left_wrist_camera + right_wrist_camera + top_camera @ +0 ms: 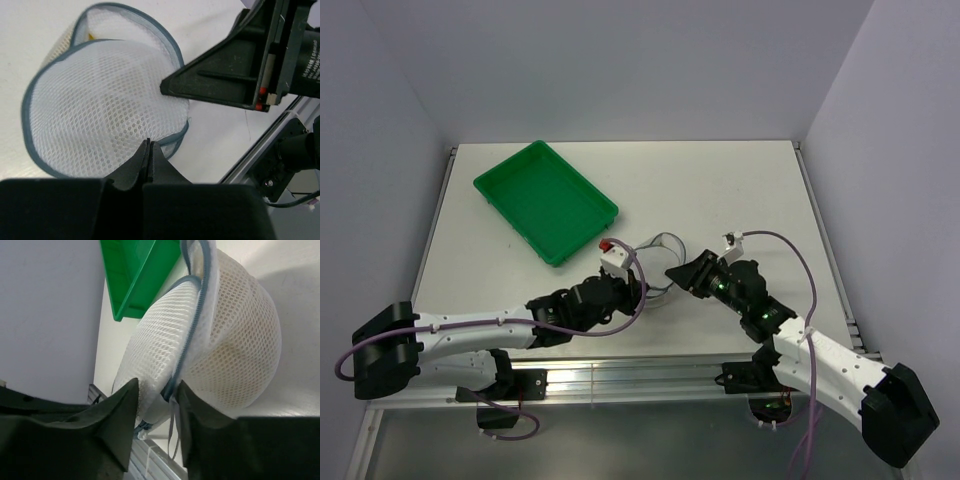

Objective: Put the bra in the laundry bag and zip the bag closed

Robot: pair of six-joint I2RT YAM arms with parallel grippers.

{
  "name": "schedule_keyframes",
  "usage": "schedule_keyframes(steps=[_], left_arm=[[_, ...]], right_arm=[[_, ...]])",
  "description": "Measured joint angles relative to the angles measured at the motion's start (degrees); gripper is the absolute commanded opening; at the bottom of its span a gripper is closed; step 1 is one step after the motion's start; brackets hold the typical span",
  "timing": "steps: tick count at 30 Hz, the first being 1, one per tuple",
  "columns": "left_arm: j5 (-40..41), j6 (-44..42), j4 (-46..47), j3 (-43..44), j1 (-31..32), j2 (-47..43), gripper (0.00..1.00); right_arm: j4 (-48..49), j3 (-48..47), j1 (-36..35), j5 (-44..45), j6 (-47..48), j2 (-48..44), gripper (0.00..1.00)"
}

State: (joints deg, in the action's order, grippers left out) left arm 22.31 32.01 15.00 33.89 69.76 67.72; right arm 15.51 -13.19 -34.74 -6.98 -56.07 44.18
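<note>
Right wrist view: the right gripper (pixel 157 390) stands half-spread, straddling the zipper rim (pixel 192 325) of the laundry bag (pixel 160 340), near the worktop's (pixel 740 190) near edge. The left gripper (pixel 149 145) is clenched, seemingly pinching its mesh. The bra (pixel 235 352) shows yellow inside. Zipping is in hand; next, grasp the pull while the left lets go.
</note>
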Motion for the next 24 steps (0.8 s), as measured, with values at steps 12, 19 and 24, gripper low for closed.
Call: schedule_keyframes(steps=[12, 19, 24], left_arm=[[-0.22, -3.13, -3.02, 6.25, -4.44, 4.22, 0.21], [5.81, 0.55, -8.09, 7.41, 1.22, -0.94, 0.61], [12.57, 7.52, -11.30, 7.72, 11.10, -5.29, 0.35]], right_arm=[[3.08, 1.44, 0.00, 2.49, -4.07, -3.56, 0.00], [6.47, 3.15, 0.00, 3.54, -6.23, -1.27, 0.00], [8.94, 3.17, 0.00, 4.72, -7.56, -0.50, 0.00]])
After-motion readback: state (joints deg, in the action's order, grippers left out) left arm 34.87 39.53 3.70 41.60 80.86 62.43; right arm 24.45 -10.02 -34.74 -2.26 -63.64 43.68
